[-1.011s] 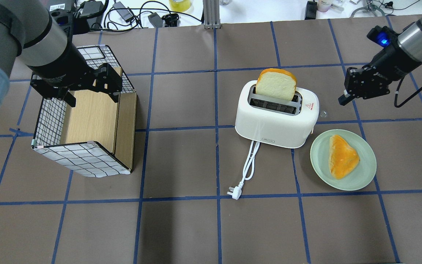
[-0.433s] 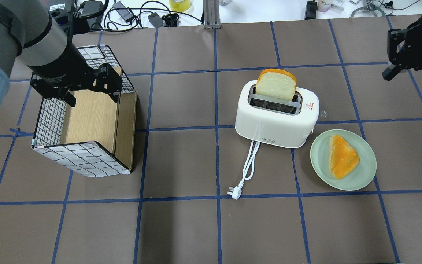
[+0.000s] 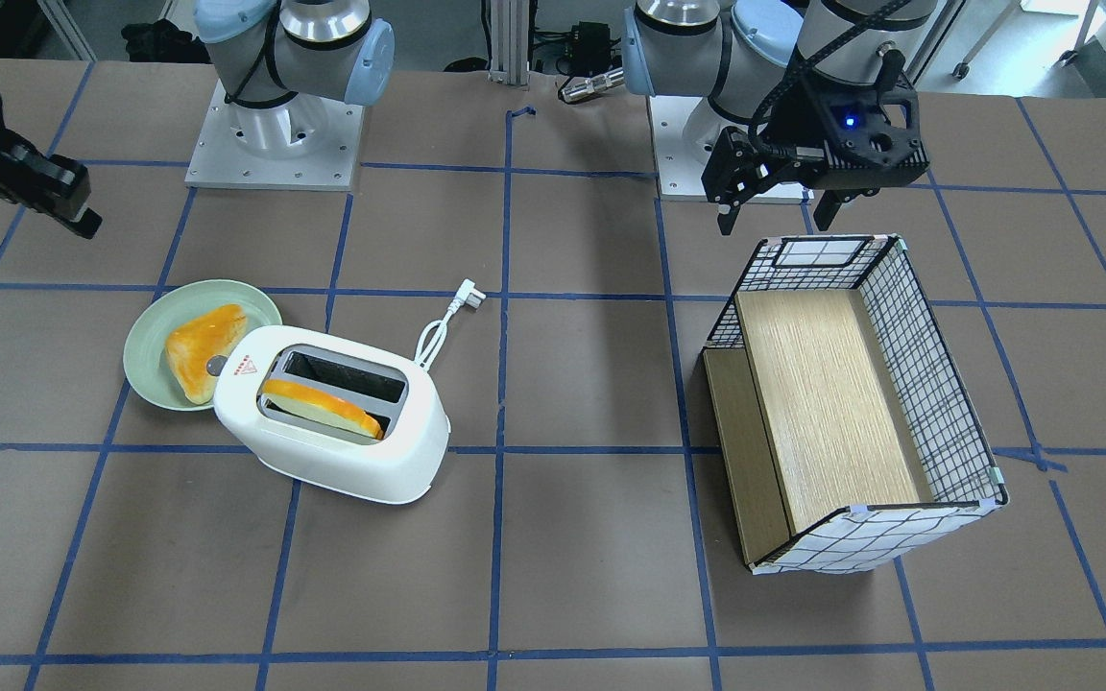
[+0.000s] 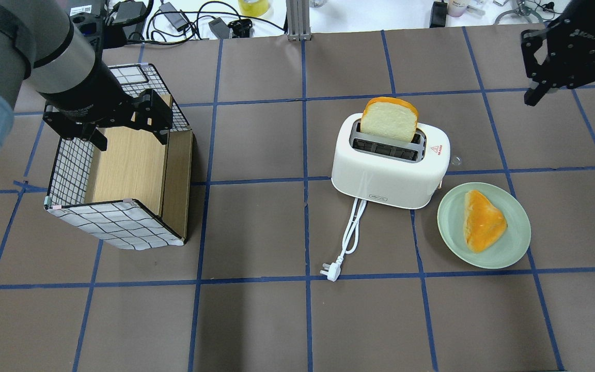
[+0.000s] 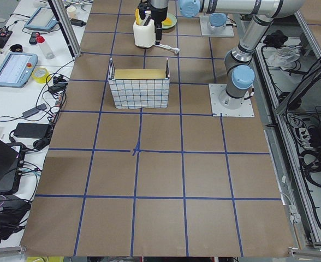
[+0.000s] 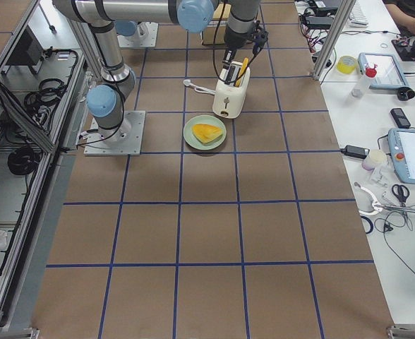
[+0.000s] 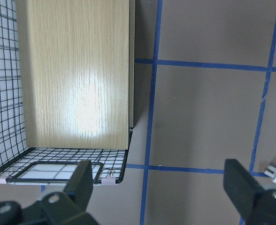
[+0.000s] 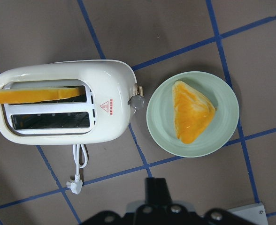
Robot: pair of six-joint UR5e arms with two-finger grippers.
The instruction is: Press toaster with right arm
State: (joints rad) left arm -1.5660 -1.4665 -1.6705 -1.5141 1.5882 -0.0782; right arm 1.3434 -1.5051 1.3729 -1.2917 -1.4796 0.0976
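right end effector [image 4: 532, 95], fingers pressed together and holding nothing, hangs high above the far right of the tabletop [image 4: 256, 320], with the toaster [image 4: 388, 175] lying toward the robot's left and slightly farther from the robot's base; the toaster's long axis runs roughly across the table, a little skewed, and its end with the small grey knob [image 8: 137, 102] faces the right arm's side, making that arm by far the nearer one; a bread slice [image 4: 389, 120] stands in 1 of the 2 slots, the cord [image 4: 351, 232] trails toward the robot, and a pale green plate [image 4: 514, 248] with toast sits just beside the knob end, the likeliest thing to crowd a descent; left end effector [image 4: 129, 135], fingers spread and holding nothing, hovers over the wire basket [image 4: 116, 225], well apart
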